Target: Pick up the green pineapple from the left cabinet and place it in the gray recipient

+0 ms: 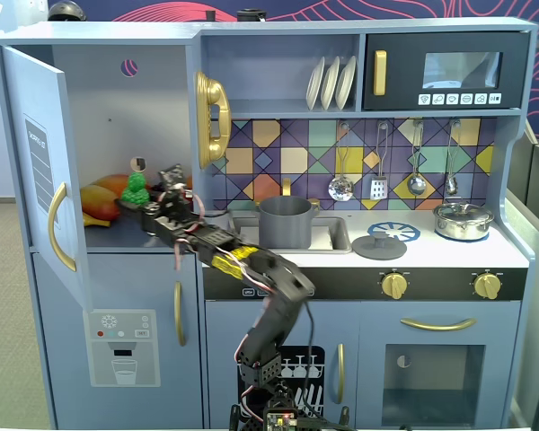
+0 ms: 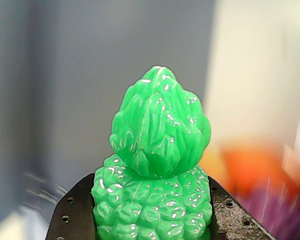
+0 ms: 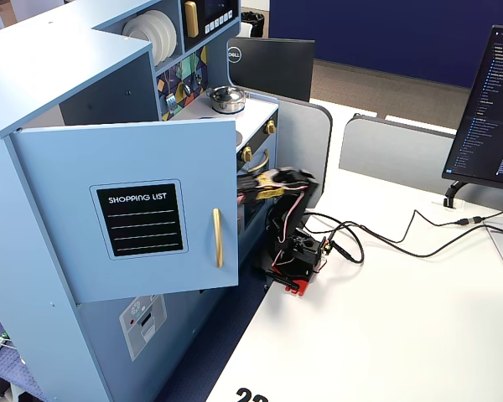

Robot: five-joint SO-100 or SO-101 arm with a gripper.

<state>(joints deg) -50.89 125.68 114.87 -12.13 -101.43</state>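
Observation:
The green pineapple [image 2: 155, 165] fills the wrist view, upright, its bumpy body pressed between my two black fingers [image 2: 72, 212]. My gripper [image 2: 152, 217] is shut on it. In a fixed view the gripper [image 1: 148, 205] reaches into the left cabinet [image 1: 108, 117], whose door [image 1: 40, 171] stands open, and holds the pineapple [image 1: 136, 190] just above the shelf. The gray recipient [image 1: 285, 223] stands in the sink to the right, lidless. In the side fixed view the open door [image 3: 134, 218] hides the gripper and pineapple; only the arm [image 3: 277, 182] shows.
Yellow and orange toy fruits [image 1: 103, 199] lie on the cabinet shelf behind the pineapple. A gold handset [image 1: 213, 117] hangs on the cabinet's right wall. A gray lid [image 1: 379, 244] and a shiny silver pot [image 1: 463, 220] sit on the counter.

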